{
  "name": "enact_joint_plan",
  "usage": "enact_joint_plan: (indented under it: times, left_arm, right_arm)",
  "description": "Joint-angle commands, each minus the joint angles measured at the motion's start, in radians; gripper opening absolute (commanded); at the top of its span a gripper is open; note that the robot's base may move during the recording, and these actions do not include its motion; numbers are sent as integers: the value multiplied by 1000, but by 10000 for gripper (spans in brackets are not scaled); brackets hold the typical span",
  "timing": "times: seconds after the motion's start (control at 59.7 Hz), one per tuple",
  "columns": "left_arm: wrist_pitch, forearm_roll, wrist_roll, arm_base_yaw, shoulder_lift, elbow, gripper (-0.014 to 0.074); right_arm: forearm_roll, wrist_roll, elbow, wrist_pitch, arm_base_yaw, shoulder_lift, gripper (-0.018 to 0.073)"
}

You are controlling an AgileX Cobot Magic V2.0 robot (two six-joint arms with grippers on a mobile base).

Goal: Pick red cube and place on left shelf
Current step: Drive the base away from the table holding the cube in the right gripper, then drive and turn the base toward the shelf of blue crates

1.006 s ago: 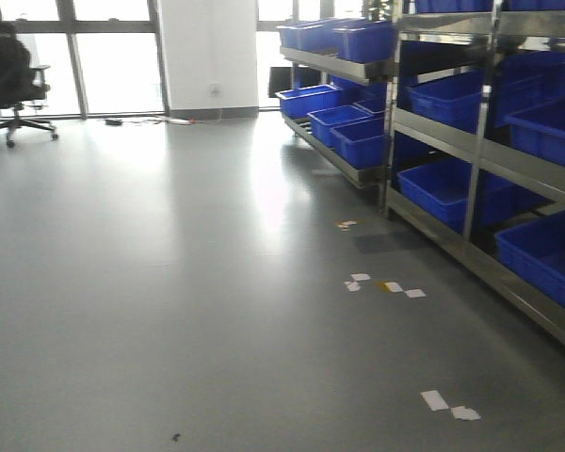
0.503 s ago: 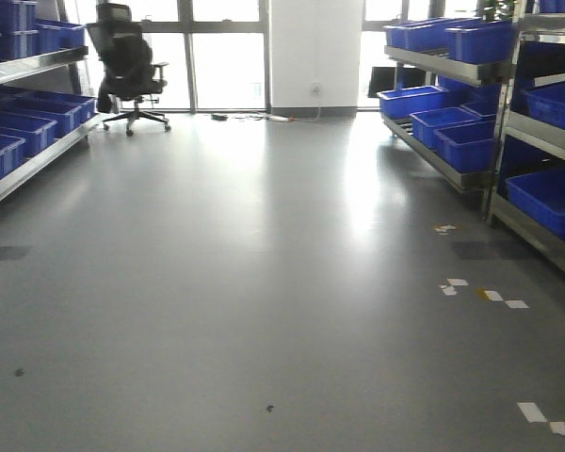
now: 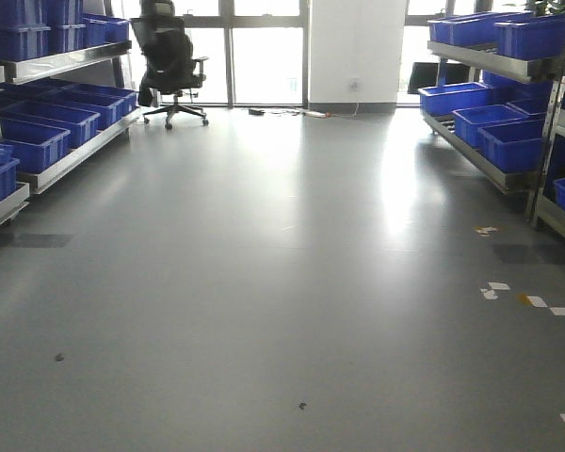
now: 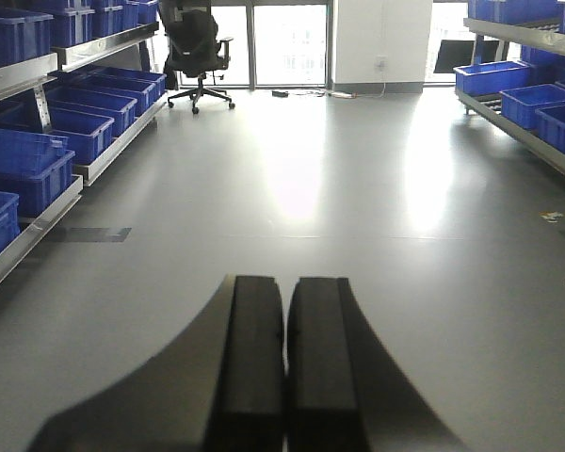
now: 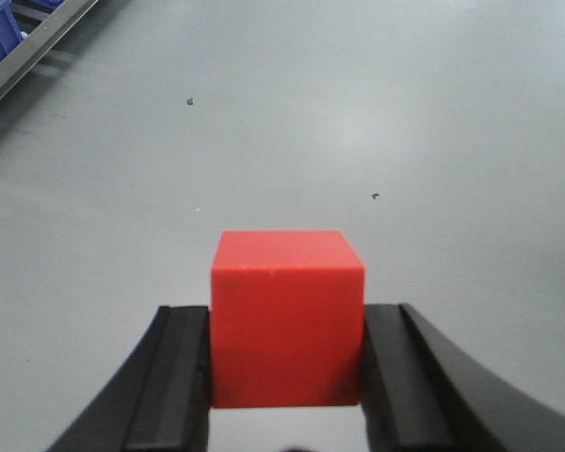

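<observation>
Now we've swung round: shelf [image 3: 71, 160] shows at left edge, right pincer [image 5: 287, 377] clamped on cube [image 5: 287, 315], left pincer [image 4: 284, 358] together.

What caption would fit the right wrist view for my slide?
Right gripper shut on the red cube, held above the grey floor.

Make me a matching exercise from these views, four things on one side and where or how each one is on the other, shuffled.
1 red cube
2 left end effector
3 office chair
4 blue bins

A on the side shelves
B shut, empty
C in the right end effector
D by the far windows

Pairs: 1-C, 2-B, 3-D, 4-A.
</observation>
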State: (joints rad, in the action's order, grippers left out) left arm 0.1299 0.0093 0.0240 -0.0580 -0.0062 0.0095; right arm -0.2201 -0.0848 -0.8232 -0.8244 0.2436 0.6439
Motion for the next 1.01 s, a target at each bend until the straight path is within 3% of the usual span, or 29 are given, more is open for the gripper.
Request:
enact_joint_plan:
  times: [0.0,0.989]
  left_arm:
    - [-88,-3,1,-6,-16,23,102]
    - [-88,-3,1,-6,-16,23,102]
  right_arm:
    - [-15,-8,-25,71,0,1,54]
    - [-15,-8,-25,71,0,1,54]
